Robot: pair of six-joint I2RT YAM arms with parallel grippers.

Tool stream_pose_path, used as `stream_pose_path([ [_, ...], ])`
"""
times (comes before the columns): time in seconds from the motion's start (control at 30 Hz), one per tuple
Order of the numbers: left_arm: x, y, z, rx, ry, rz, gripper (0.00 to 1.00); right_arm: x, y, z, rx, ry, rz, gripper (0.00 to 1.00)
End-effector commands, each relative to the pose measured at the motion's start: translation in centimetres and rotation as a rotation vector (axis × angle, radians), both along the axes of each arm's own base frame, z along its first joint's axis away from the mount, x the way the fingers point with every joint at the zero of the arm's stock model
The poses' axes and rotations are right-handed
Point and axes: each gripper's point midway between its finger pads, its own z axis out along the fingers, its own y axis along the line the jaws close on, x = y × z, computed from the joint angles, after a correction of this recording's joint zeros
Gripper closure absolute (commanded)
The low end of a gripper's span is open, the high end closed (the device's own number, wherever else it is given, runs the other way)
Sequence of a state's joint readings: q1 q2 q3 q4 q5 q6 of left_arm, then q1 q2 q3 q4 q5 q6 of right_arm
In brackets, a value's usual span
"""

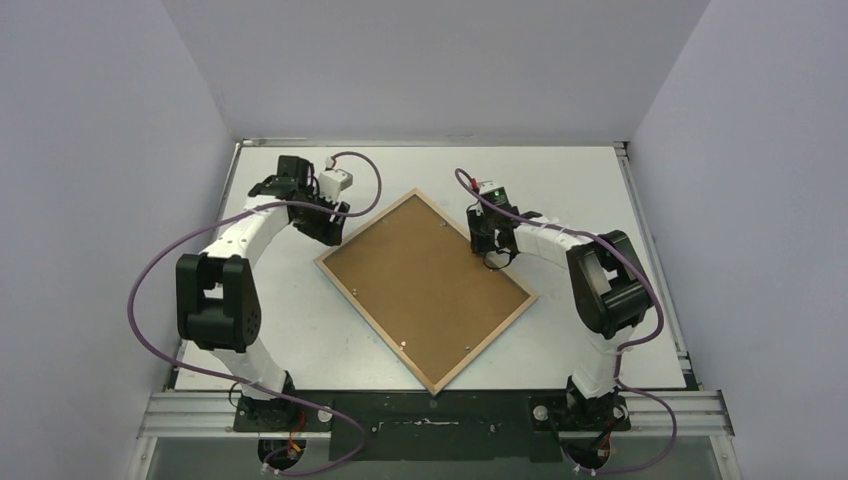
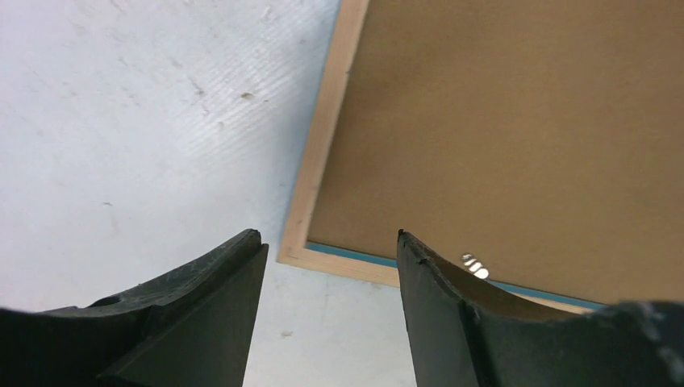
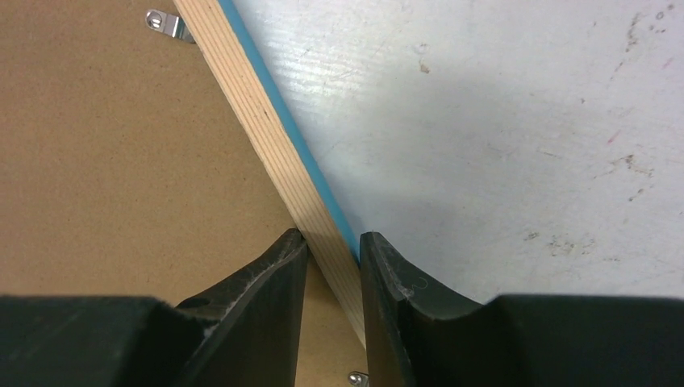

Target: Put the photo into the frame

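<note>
Frame rail in right hand

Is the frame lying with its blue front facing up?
No, the frame shows its wooden reverse and the brown backing board upward, with blue along its outer side and inside one rail.

We see the frame in pale wood with a fine grain and a bright-blue edge, and its backing board is plain brown. The table is white, flecked with brownish scuffs. The clip is silver and the right gripper is black.
</note>
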State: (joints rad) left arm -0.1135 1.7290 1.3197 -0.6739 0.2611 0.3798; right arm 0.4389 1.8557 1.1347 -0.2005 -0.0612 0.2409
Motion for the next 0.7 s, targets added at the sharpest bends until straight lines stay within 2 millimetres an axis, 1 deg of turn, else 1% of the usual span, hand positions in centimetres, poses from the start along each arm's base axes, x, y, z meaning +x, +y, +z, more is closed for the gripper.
stream_pose_path([
  [0.0, -2.6, -2.2, 1.1, -0.133, 0.064, 0.037, 0.41, -1.8, 0.7, 1.4, 0.020, 0.066, 0.013, 0.74],
  [0.07, -3.4, -2.3, 0.6, -0.149, 0.098, 0.061, 0.42, -1.5, 0.6, 2.3, 0.018, 0.058, -0.001, 0.77],
  [0.13, -3.8, -2.3, 0.3, -0.159, 0.117, 0.090, 0.42, -1.2, 0.6, 3.5, 0.024, 0.047, -0.017, 0.80],
  [0.23, -3.8, -2.1, 0.0, -0.174, 0.138, 0.136, 0.42, -0.7, 0.8, 5.2, 0.069, 0.035, -0.045, 0.84],
  [0.3, -3.7, -1.8, 0.0, -0.185, 0.163, 0.177, 0.41, -0.5, 0.7, 5.9, 0.135, 0.040, -0.070, 0.86],
  [0.4, -3.4, -1.2, 0.2, -0.240, 0.206, 0.243, 0.40, -0.6, 0.5, 6.2, 0.273, 0.062, -0.106, 0.91],
  [0.43, -3.2, -1.0, 0.4, -0.255, 0.213, 0.260, 0.40, -0.7, 0.6, 6.2, 0.318, 0.071, -0.114, 0.94],
  [0.47, -3.0, -0.8, 0.5, -0.259, 0.217, 0.273, 0.40, -0.8, 0.5, 6.1, 0.346, 0.082, -0.124, 0.95],
  [0.57, -2.9, -0.3, 0.6, -0.247, 0.209, 0.282, 0.38, -1.0, 0.7, 6.1, 0.384, 0.096, -0.132, 0.95],
  [0.67, -3.3, -0.4, -0.1, -0.245, 0.218, 0.279, 0.37, -0.8, 0.7, 7.3, 0.401, 0.074, -0.139, 0.95],
])
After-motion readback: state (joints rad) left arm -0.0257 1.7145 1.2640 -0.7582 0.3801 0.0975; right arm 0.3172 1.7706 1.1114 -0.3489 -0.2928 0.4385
